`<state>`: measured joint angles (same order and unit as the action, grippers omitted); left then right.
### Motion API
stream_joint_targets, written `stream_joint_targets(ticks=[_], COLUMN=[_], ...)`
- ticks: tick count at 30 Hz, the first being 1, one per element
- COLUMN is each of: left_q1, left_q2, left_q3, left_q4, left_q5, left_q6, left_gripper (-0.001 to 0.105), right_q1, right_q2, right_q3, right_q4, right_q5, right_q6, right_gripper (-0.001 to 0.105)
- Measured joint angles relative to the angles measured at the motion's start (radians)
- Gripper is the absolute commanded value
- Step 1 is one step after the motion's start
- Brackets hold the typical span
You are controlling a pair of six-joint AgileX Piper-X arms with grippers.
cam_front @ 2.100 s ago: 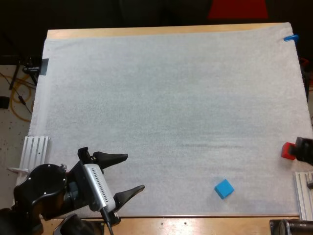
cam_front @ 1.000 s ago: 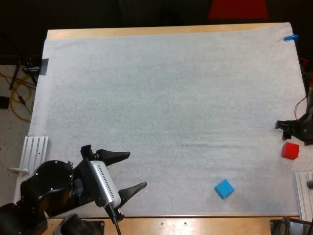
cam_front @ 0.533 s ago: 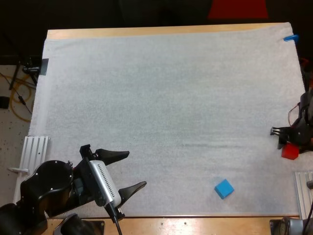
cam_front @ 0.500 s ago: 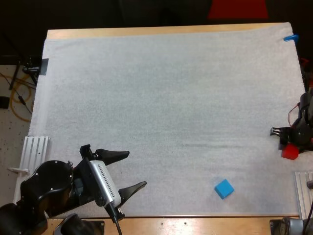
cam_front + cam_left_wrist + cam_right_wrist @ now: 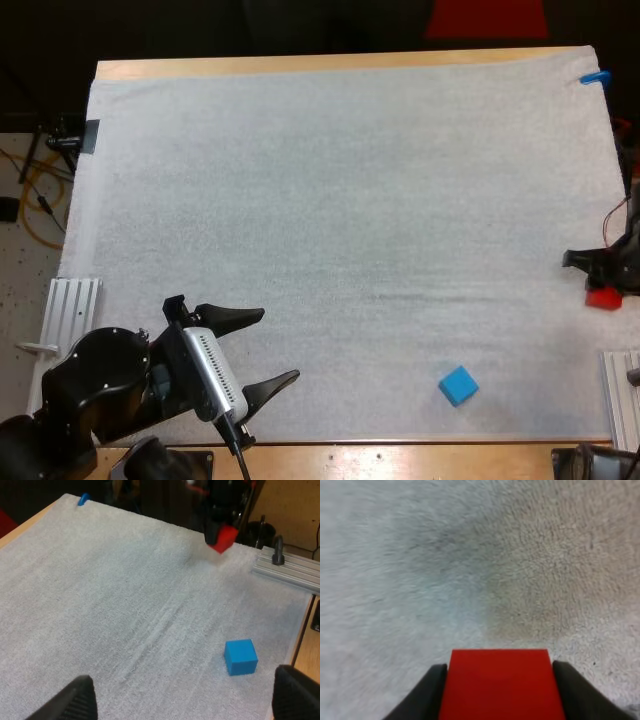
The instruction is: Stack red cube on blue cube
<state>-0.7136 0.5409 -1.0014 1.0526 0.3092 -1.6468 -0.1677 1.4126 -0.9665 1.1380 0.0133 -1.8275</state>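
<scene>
The red cube (image 5: 603,297) is at the mat's right edge, held between the fingers of my right gripper (image 5: 606,282). In the right wrist view the red cube (image 5: 500,684) sits pressed between the two black fingers (image 5: 422,697), above the white mat. In the left wrist view the red cube (image 5: 222,537) hangs lifted off the mat under the far arm. The blue cube (image 5: 458,384) rests on the mat near the front edge, also seen as a blue cube (image 5: 240,656) ahead of my left fingers. My left gripper (image 5: 262,348) stands open at the front left, far from both cubes.
Aluminium rails lie at the front left (image 5: 70,312) and front right (image 5: 622,395) of the mat. The mat's front edge and wooden table rim (image 5: 400,457) run just in front of the blue cube.
My right gripper came down over the red cube, shut on it and lifted it slightly up and away from the front edge. The left arm and blue cube stayed put.
</scene>
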Motion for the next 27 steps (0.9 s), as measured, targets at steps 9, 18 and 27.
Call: stream_joint_targets(ticks=[9,18,27], left_q1=[0.000,0.000,0.000], left_q2=[0.000,0.000,0.000], left_q3=[0.000,0.000,0.000], left_q4=[0.000,0.019,0.045], left_q5=[0.000,-0.002,-0.002], left_q6=[0.000,0.000,0.000], left_gripper=[0.069,0.069,0.069], right_q1=[0.234,0.553,0.851], right_q2=[-0.240,-0.338,-0.338], right_q3=[0.000,0.000,0.000], right_q4=[0.098,0.174,0.165], right_q5=[-0.001,-0.001,-0.013], right_q6=[0.017,0.140,0.318], right_gripper=[0.000,0.000,0.000])
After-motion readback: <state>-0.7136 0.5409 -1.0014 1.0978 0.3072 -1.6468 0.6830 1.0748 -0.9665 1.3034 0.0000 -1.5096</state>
